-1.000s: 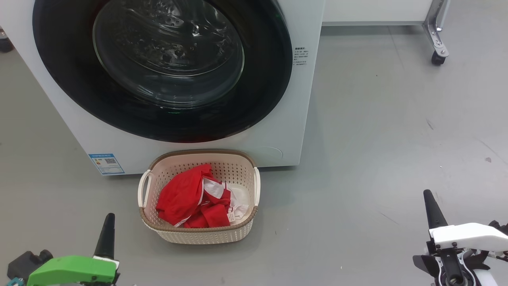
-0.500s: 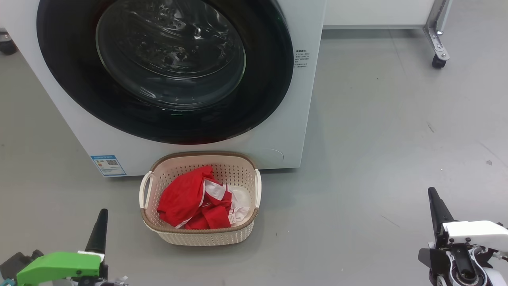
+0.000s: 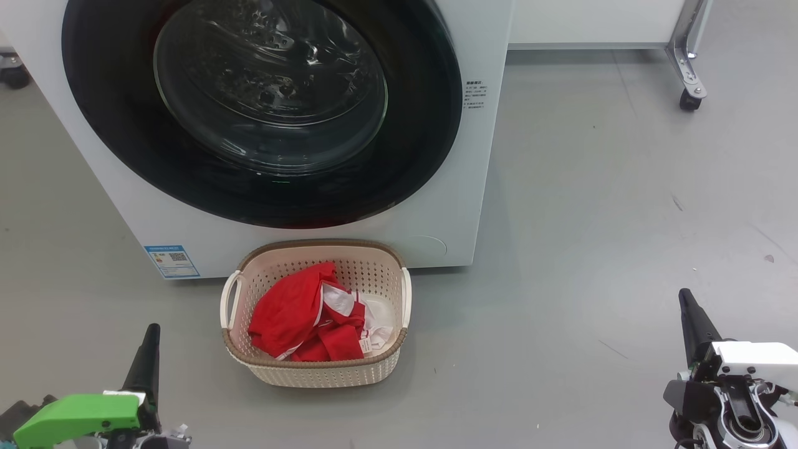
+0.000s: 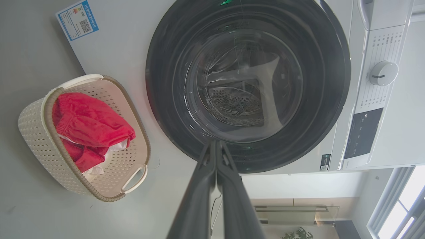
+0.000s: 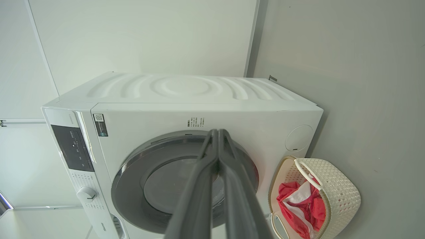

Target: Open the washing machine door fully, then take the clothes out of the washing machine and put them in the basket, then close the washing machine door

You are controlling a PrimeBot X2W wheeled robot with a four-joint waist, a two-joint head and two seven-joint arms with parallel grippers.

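Easing left gripper (image 3: 149, 337) and right gripper (image 3: 689, 308), both clenched empty, back from basket (image 3: 312, 244); leaving clothes (image 3: 293, 312) inside it, door (image 3: 424, 125) behind it shut; likely finishing task.

The left gripper (image 3: 149, 337) has long, tapering dark fingers set in a bright green housing (image 3: 78, 415) with a white edge. The right gripper (image 3: 687, 302) has the same dark fingers on a white housing (image 3: 757, 358) dotted with small dark screws. Below that housing are a black bracket (image 3: 679, 396) and a round metal joint (image 3: 745, 427).
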